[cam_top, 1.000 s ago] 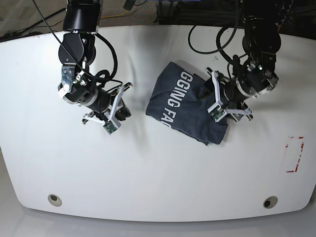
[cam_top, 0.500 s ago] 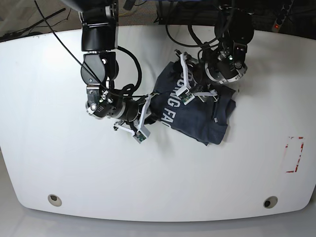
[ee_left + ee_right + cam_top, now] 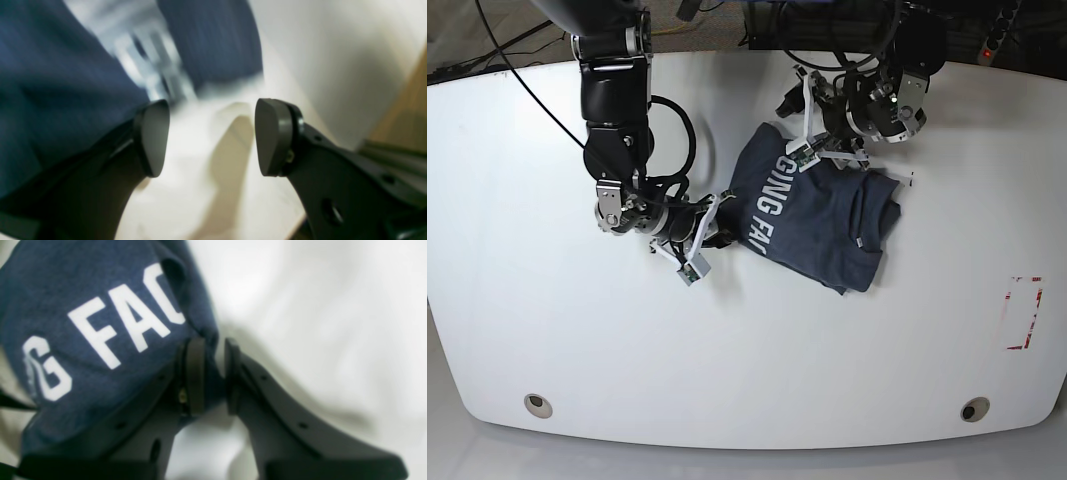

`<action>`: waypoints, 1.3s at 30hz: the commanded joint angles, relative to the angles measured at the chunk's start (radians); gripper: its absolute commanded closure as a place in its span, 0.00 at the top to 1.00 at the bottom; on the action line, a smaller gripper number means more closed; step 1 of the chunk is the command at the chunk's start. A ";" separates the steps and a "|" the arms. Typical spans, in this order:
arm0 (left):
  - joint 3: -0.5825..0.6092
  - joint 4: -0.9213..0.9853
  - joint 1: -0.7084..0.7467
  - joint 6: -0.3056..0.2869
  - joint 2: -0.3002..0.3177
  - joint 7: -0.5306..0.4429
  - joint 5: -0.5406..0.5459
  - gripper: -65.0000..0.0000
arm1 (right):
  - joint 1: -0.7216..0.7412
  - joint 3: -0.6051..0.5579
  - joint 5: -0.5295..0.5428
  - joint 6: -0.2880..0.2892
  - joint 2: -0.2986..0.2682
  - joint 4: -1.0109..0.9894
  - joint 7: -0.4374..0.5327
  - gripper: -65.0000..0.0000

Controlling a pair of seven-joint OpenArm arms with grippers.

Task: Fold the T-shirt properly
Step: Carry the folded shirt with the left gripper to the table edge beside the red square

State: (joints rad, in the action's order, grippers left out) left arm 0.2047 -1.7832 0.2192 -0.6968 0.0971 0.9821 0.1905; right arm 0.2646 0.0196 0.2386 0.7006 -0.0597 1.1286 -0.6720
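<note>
A smooth white surface [image 3: 577, 330] with rounded corners fills the base view, with dark cables and floor behind its upper edge and a red-marked patch [image 3: 1023, 312] at the right.

Left of centre, the right pincer [image 3: 712, 222] sits at the lower-left corner of the T-shirt [image 3: 822, 225]. In the right wrist view its flat dark pads [image 3: 195, 373] stand close together with a fold of blue cloth [image 3: 100, 340] pinched between them, so it is clenched on the shirt's edge.

The T-shirt lies in the middle of the frame, already a compact, slightly skewed bundle: soft heathered slate-blue knit, bold white block letters [image 3: 772, 205] across the left half, rumpled layers and a small tag toward the right.

At the upper centre-right, the left pincer [image 3: 812, 125] hovers over the shirt's top edge. Its rounded pads [image 3: 153, 140] are spread apart with nothing between them, released; that view is blurred.

The job seems late on, at the squaring-up of the bundle. The next move likely calls for the open pincer to take the top edge, so both can pull the cloth flat without dragging loose layers apart.
</note>
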 commanded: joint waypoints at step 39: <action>-0.139 0.351 -0.452 -0.001 0.111 -0.094 0.010 0.58 | -0.037 0.038 -0.092 -0.002 -0.088 0.081 0.053 0.16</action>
State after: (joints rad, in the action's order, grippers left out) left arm 0.0666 -1.4136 -0.1898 -0.6971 0.2066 0.9176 0.1833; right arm 0.2436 0.0551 0.1337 0.6888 -0.1413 1.1435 -0.6121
